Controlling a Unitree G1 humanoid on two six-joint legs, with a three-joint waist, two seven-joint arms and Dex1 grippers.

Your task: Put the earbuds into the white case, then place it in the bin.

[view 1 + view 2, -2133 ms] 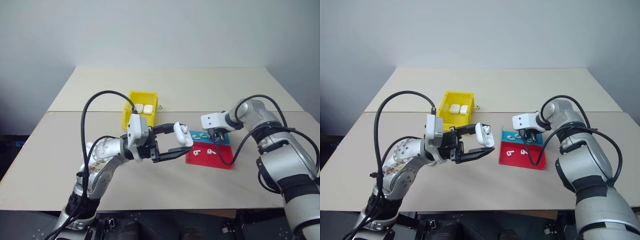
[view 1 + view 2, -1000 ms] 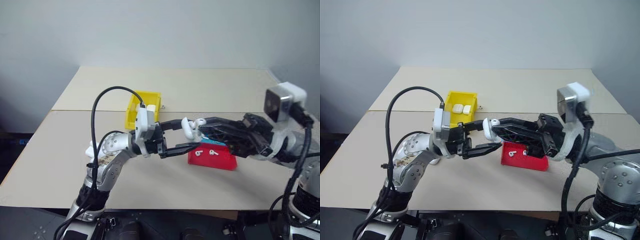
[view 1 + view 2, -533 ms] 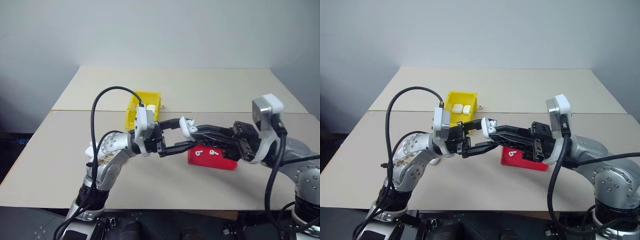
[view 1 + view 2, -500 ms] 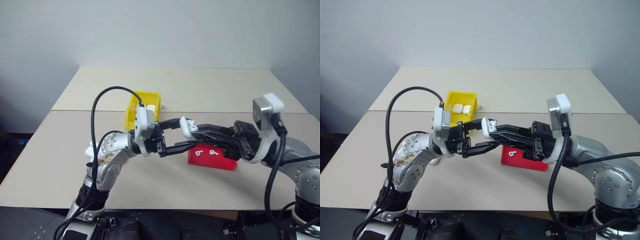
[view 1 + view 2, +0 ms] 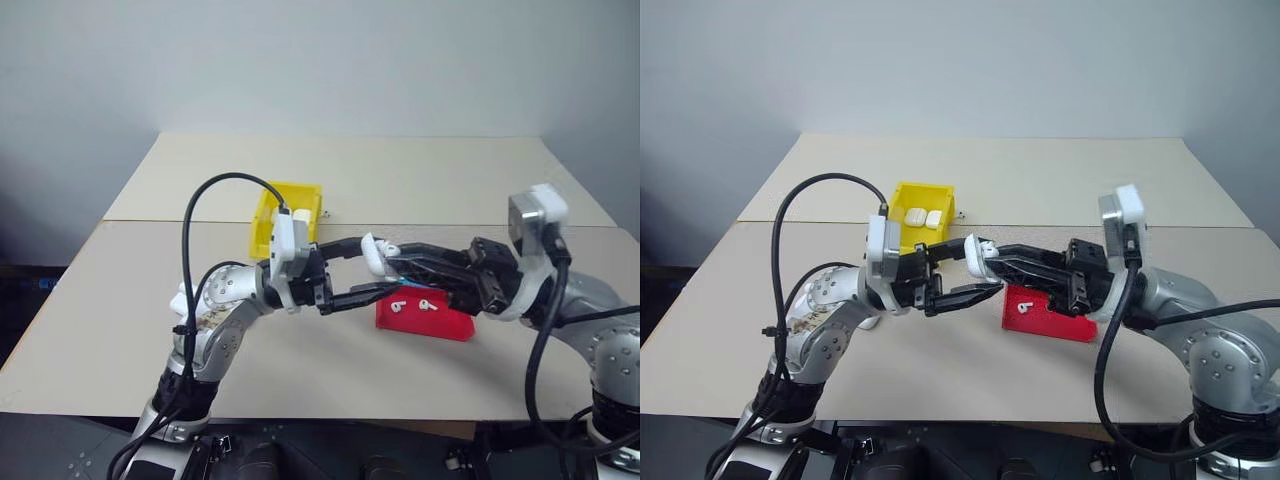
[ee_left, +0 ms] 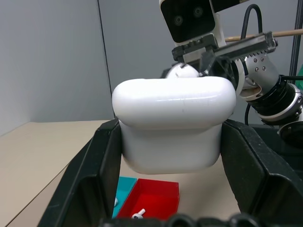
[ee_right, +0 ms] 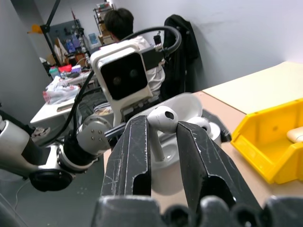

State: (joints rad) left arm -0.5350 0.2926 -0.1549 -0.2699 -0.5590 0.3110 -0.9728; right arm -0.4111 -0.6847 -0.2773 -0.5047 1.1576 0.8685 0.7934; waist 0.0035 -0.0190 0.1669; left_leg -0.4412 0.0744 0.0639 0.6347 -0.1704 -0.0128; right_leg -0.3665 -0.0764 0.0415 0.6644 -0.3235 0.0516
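My left gripper [image 5: 364, 272] is shut on the white case [image 6: 175, 123] and holds it above the middle of the table with its lid flipped up. From the right, my right gripper [image 7: 163, 125] is shut on one of the earbuds [image 7: 161, 118], stem down, right at the case's open top [image 5: 373, 254]. Two more earbuds [image 5: 400, 305] lie on the red tray [image 5: 440, 325] below. The yellow bin [image 5: 268, 215] stands behind my left arm with two closed cases [image 5: 910, 214] in it.
A teal tray [image 6: 125, 189] adjoins the red one on its far side. A black cable [image 5: 215, 190] arcs over my left arm. In the right wrist view a seated person [image 7: 120, 19] shows far behind, beyond the table.
My right arm has risen and brought the earbud closer onto the case's opening. The left gripper and the case have stayed where they were.
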